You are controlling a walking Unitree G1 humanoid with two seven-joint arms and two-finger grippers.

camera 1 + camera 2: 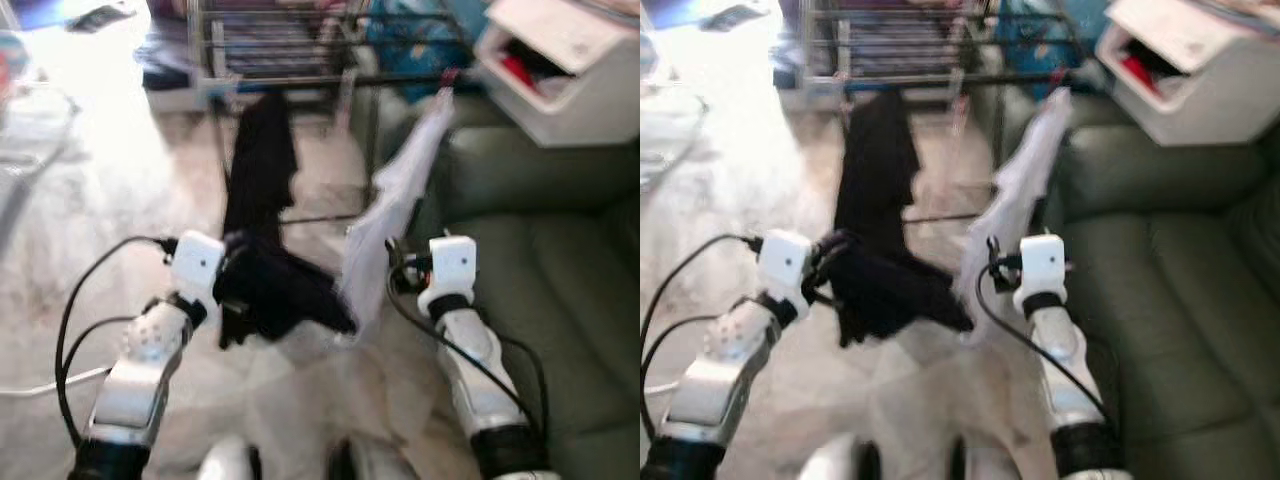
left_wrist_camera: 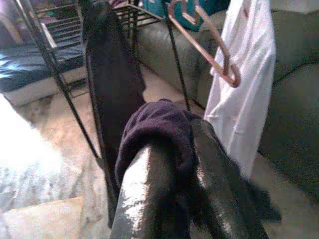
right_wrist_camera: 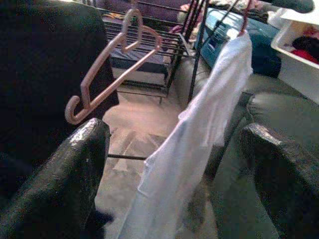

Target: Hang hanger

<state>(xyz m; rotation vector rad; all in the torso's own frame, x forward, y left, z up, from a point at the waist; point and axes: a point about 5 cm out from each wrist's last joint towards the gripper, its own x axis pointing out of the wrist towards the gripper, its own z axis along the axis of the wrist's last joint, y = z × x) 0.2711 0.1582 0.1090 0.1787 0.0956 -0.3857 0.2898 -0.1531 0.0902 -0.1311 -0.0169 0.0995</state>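
Left gripper (image 2: 184,199) raised in front of the chest, its 2 fingers (image 2: 149,194) pressed together on a bunched fold of dark cloth (image 1: 275,290) — pinched tight, the cloth spilling over the fingertips and drooping to the right. Right gripper (image 3: 174,164) raised at about the same height, 2 fingers (image 3: 65,184) spread wide, gripping nothing, just beside the lower edge of a white shirt (image 1: 395,215).

Pink hanger (image 2: 204,42) seen bare in both wrist views, tilted with one shoulder end low, between a dark garment (image 1: 262,160) and the white shirt; what holds it up cannot be told from these views. White shirt hung from the top rail of a black drying rack (image 1: 290,50), draped down along the edge of a green sofa (image 1: 540,260). Dark garment hung from the same rail, further left. White cabinet (image 1: 565,70) above the sofa back at the right.

Open floor (image 1: 120,210) to the left of the rack — pale and bright. Narrow gap between the 2 hanging garments, crossed by the rack's thin black legs; sofa arm tight against the shirt on the right side.
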